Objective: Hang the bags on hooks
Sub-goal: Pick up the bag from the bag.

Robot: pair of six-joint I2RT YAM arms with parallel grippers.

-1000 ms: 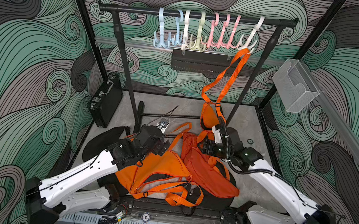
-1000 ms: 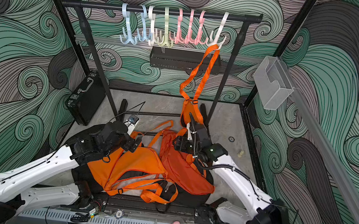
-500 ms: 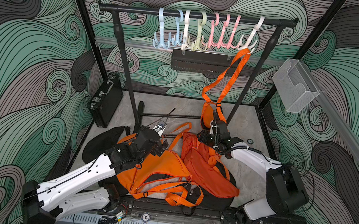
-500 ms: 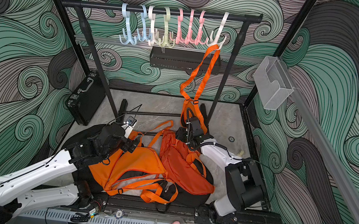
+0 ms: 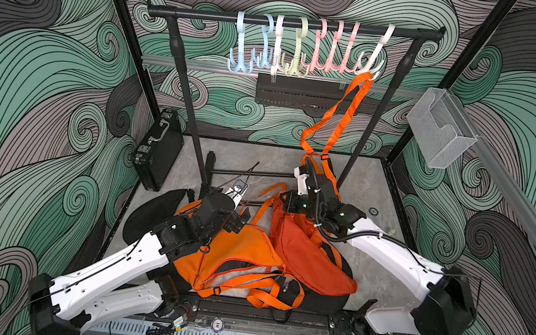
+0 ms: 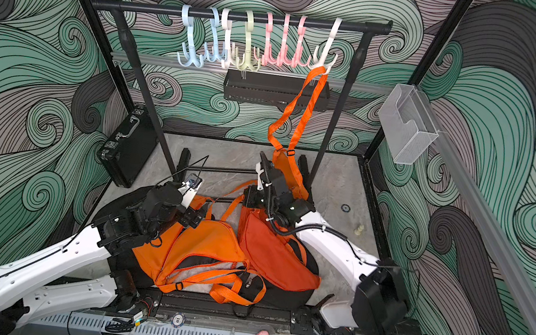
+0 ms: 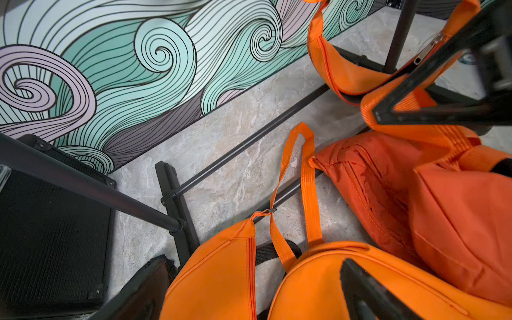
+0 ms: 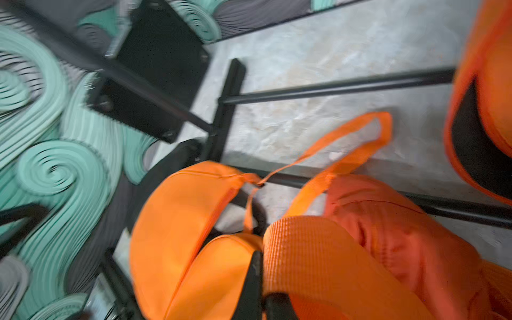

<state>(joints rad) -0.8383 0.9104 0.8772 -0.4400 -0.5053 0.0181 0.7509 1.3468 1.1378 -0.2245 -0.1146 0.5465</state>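
A red-orange bag (image 5: pixel 312 259) (image 6: pixel 278 256) lies on the floor beside a brighter orange bag (image 5: pixel 242 252) (image 7: pixel 318 277). My right gripper (image 5: pixel 285 201) (image 8: pixel 260 291) is shut on the wide webbing strap (image 8: pixel 307 249) at the red-orange bag's far end. My left gripper (image 5: pixel 240 221) (image 7: pixel 249 291) hangs open just above the brighter bag, holding nothing. Several pastel hooks (image 5: pixel 295 46) hang from a black rail (image 5: pixel 294 23). The white hook (image 5: pixel 373 64) at the rail's right end carries the strap of another orange bag (image 5: pixel 317 167), which hangs behind my right wrist.
The rack's base bars (image 5: pixel 252 172) cross the floor under the bags' straps. A black case (image 5: pixel 157 153) leans on the left wall. A grey wire-mesh box (image 5: pixel 438 126) is mounted on the right wall. A black pad (image 5: pixel 153 211) lies under my left arm.
My right gripper has closed on the strap at the red-orange bag's far end, and the right arm has shifted its pose. The left gripper stays open and has barely moved.
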